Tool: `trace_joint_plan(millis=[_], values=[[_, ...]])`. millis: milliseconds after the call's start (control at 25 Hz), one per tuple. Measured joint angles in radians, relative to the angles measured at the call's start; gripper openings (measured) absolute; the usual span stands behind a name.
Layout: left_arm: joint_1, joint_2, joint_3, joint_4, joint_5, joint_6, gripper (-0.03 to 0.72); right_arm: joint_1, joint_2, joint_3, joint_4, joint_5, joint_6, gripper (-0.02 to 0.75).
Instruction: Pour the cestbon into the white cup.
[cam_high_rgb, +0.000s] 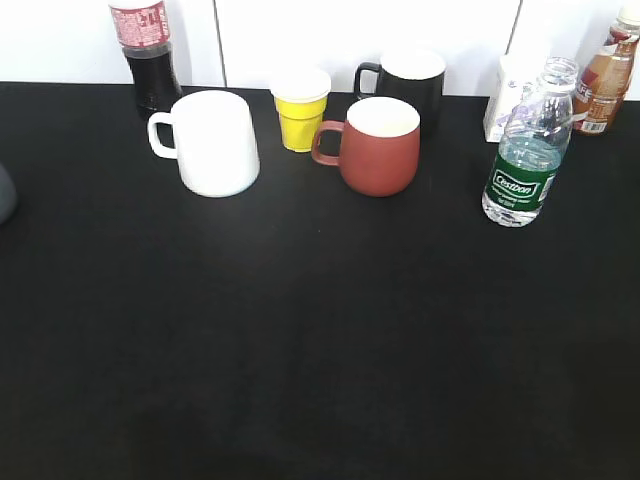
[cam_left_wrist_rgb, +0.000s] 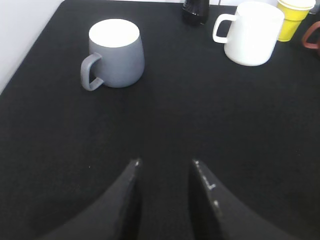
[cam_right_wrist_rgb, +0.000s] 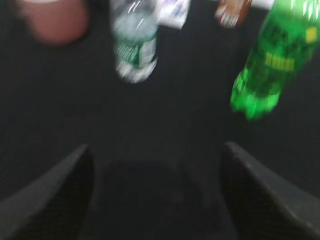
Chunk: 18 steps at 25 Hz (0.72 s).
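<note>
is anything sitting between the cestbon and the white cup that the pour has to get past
Yes. The cestbon stands at the right, the white cup at the left, and the red-brown mug sits on the line between them. The small yellow cup is just behind that line.

**Both grippers empty above the tabletop**

No arm shows in the exterior view. The left gripper (cam_left_wrist_rgb: 165, 162) appears in its wrist view with two dark fingers (cam_left_wrist_rgb: 125, 200) set a narrow gap apart, nothing between them, tips pointing forward over the surface. The right gripper (cam_right_wrist_rgb: 157, 150) appears in its blurred wrist view with its two dark textured fingers (cam_right_wrist_rgb: 55, 200) spread wide at the frame's lower corners, holding nothing.
</note>
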Motion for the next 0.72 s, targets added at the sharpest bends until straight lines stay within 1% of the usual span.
trace_joint_plan(millis=[80,160,200,240,560,600,720], values=[[0.000,0.000,0.000,0.000,0.000,0.000,0.239,0.000,-0.125,-0.039,0.035,0.129,-0.010,0.595],[0.000,0.000,0.000,0.000,0.000,0.000,0.239,0.000,-0.208,-0.066,0.041,0.247,-0.012,0.595],[0.000,0.000,0.000,0.000,0.000,0.000,0.239,0.000,-0.236,-0.061,0.041,0.309,-0.012,0.595],[0.000,0.000,0.000,0.000,0.000,0.000,0.239,0.000,-0.263,-0.046,0.041,0.335,-0.013,0.595],[0.000,0.000,0.000,0.000,0.000,0.000,0.239,-0.002,-0.281,-0.044,0.041,0.349,-0.016,0.594],[0.000,0.000,0.000,0.000,0.000,0.000,0.239,-0.016,-0.281,-0.044,0.041,0.349,-0.016,0.594],[0.000,0.000,0.000,0.000,0.000,0.000,0.239,-0.119,-0.339,-0.044,0.041,0.349,-0.016,0.594]])
